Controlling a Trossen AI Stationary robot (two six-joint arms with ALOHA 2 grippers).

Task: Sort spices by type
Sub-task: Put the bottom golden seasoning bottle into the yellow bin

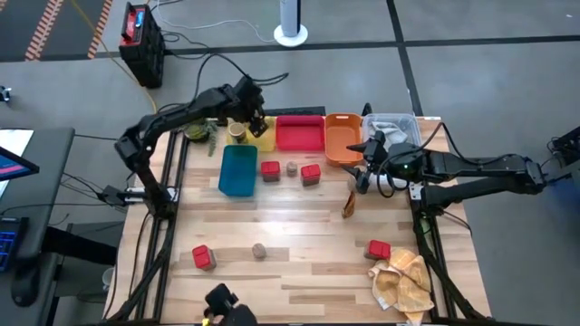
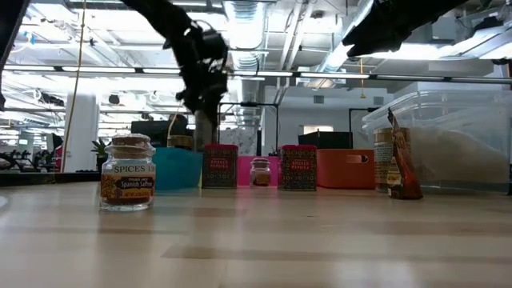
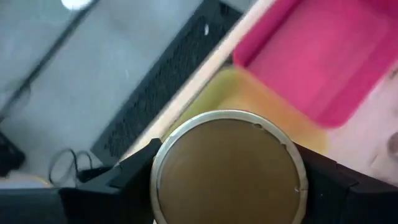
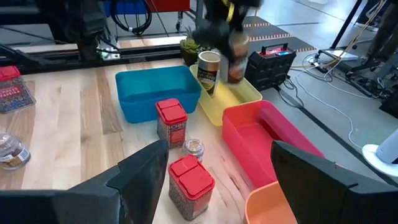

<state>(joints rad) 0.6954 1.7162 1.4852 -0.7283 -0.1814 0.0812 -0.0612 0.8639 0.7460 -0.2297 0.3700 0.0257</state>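
The left end effector (image 1: 256,119) hangs over the yellow tray (image 1: 264,138) at the far edge of the bench (image 1: 299,235), its dark fingers (image 3: 118,180) clamped on either side of a round jar (image 3: 229,168); the left wrist view shows the jar's flat tan top ringed by a pale rim, a detail no other view gives. The right wrist view shows a second tan jar (image 4: 208,73) standing upright in the same tray. Beside that tray sit smooth plastic rectangular trays: a teal tray (image 1: 238,169) nearer, then a red tray (image 1: 300,133) and an orange tray (image 1: 343,138) to the right. In front of them two red cube-like boxes (image 1: 270,170) (image 1: 311,174) flank a tiny round jar (image 1: 292,167), and the right wrist view shows ribbed red lids on the boxes. The right end effector (image 1: 361,177) hovers near the orange tray with fingers spread apart, just far of a thin brown packet (image 1: 348,205). Two more red boxes (image 1: 203,257) (image 1: 378,249) and another small jar (image 1: 259,250) lie near the front of the pale wood-plank bench, beside a crumpled yellowish paper wad (image 1: 401,281). Only the low view reads a label: a glass jar (image 2: 127,173) marked as saffron.
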